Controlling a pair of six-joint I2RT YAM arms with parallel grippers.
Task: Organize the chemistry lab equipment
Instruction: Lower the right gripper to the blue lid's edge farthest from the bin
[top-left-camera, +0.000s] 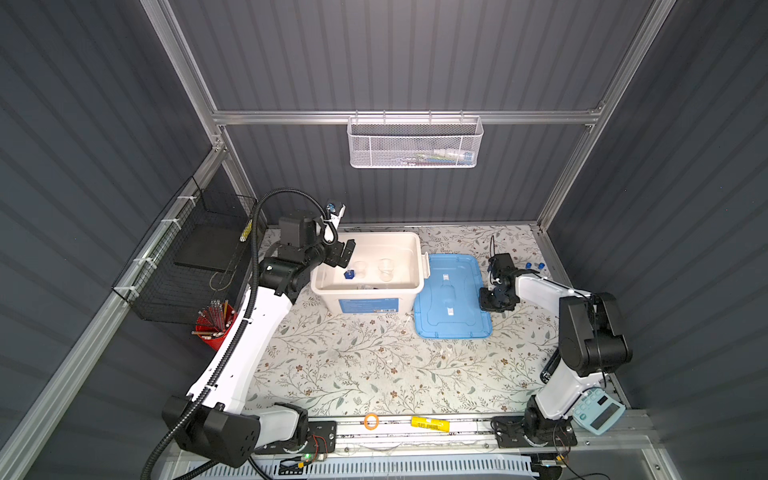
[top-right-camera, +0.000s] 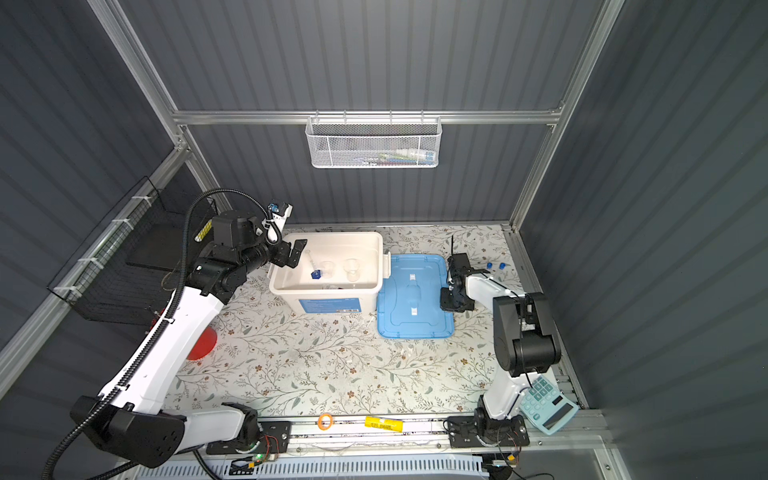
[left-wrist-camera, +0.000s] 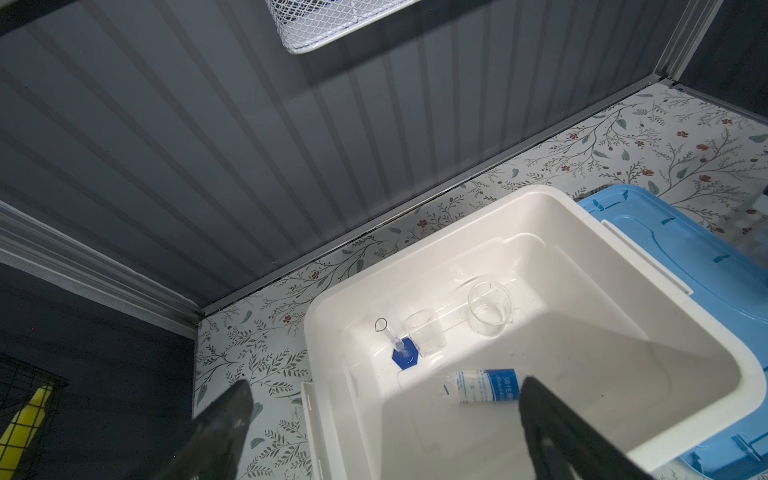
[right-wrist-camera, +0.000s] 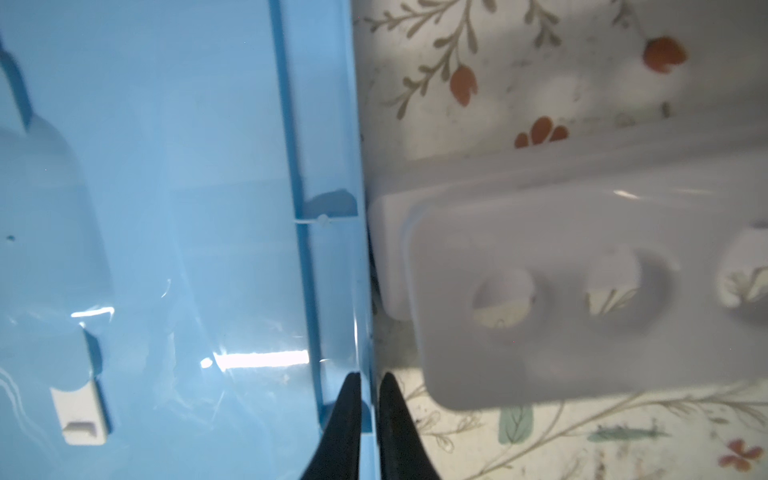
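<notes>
A white bin (top-left-camera: 368, 301) (top-right-camera: 328, 301) (left-wrist-camera: 457, 216) stands at the back of the table. In it are a cylinder on a blue hexagonal base (top-left-camera: 350, 274) (left-wrist-camera: 404, 357), two small clear beakers (left-wrist-camera: 426, 338) (left-wrist-camera: 490, 307) and a white blue-labelled bottle (left-wrist-camera: 486, 386) lying on its side. My left gripper (top-left-camera: 345, 253) (top-right-camera: 297, 253) (left-wrist-camera: 386, 384) hangs open over the bin's left edge, holding nothing. The blue lid (top-left-camera: 453, 297) (top-right-camera: 413, 295) (right-wrist-camera: 166, 208) lies right of the bin. My right gripper (top-left-camera: 487, 305) (right-wrist-camera: 368, 378) is shut on the lid's right rim. A white holed rack (right-wrist-camera: 582, 291) sits beside that rim.
Two blue-capped tubes (top-left-camera: 535, 265) lie at the back right. A red cup of sticks (top-left-camera: 214, 324) stands at the left, by a black wire basket (top-left-camera: 187, 257). A pale blue calculator (top-left-camera: 598, 409) sits at the front right. A white mesh basket (top-left-camera: 413, 143) hangs on the back wall.
</notes>
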